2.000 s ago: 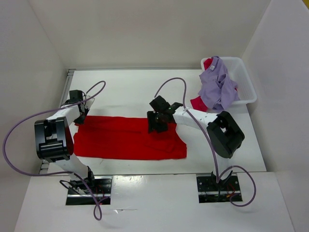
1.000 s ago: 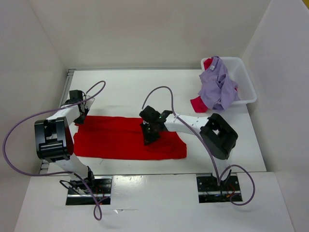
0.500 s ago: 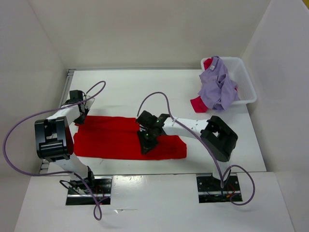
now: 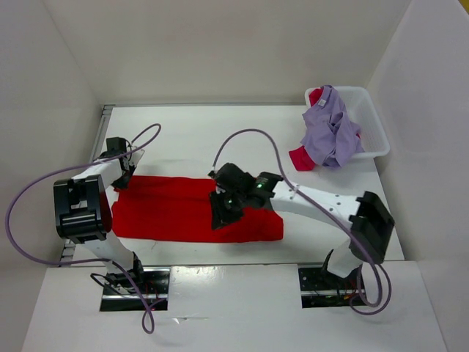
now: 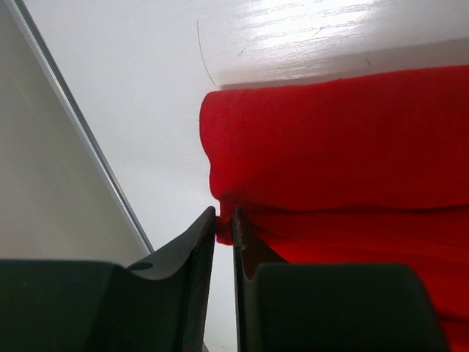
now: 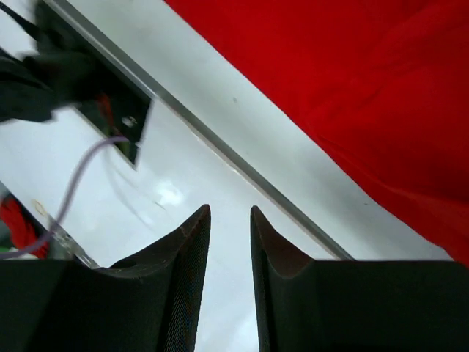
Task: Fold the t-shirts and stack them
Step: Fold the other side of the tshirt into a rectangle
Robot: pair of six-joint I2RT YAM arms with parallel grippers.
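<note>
A bright red t-shirt (image 4: 176, 209) lies in a long folded band across the table. My left gripper (image 4: 121, 181) sits at its far left corner. In the left wrist view that gripper (image 5: 223, 216) is shut on a small pinch of the red t-shirt's (image 5: 344, 139) edge. My right gripper (image 4: 218, 220) hovers over the shirt's near middle. In the right wrist view it (image 6: 229, 211) is open and empty, with the red cloth (image 6: 366, 88) up and to the right. A lavender t-shirt (image 4: 330, 136) and a crimson one (image 4: 302, 158) hang out of the white bin (image 4: 370, 121).
The bin stands at the table's far right corner. White walls close in the left, back and right sides. The table's metal front strip (image 6: 220, 154) and an arm's base plate (image 6: 110, 110) lie just beyond the right gripper.
The right arm has reached left and toward the near edge across the red shirt, and its jaws have parted. The left gripper has kept its place and its pinch.
</note>
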